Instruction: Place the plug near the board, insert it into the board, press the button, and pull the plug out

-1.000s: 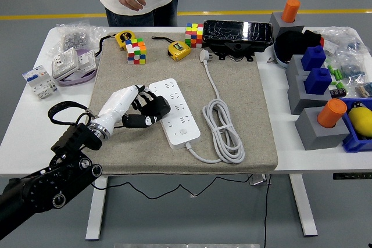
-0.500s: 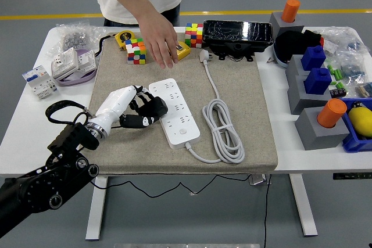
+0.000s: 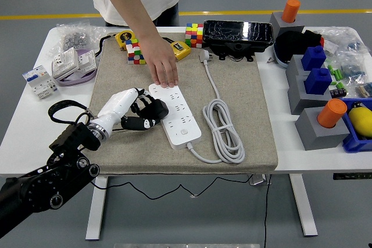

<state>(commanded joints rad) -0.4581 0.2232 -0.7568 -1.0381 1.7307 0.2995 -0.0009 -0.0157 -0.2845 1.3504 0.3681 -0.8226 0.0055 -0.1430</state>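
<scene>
White board [image 3: 176, 114] now has a person's hand [image 3: 163, 68] pressed on its far end; a second ago that hand was away. Left hand [image 3: 142, 114] rests curled at the board's left edge, holding the black plug. Plug [image 3: 204, 56] is right at the board's edge.

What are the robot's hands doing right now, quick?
Left hand: fingers curled around the black plug at the left edge of the power strip.
Right hand: not in view.

Left hand [image 3: 142, 113] lies low, wrist level, black fingers [image 3: 152, 108] seemingly loosely curled; arm enters from lower left.
</scene>
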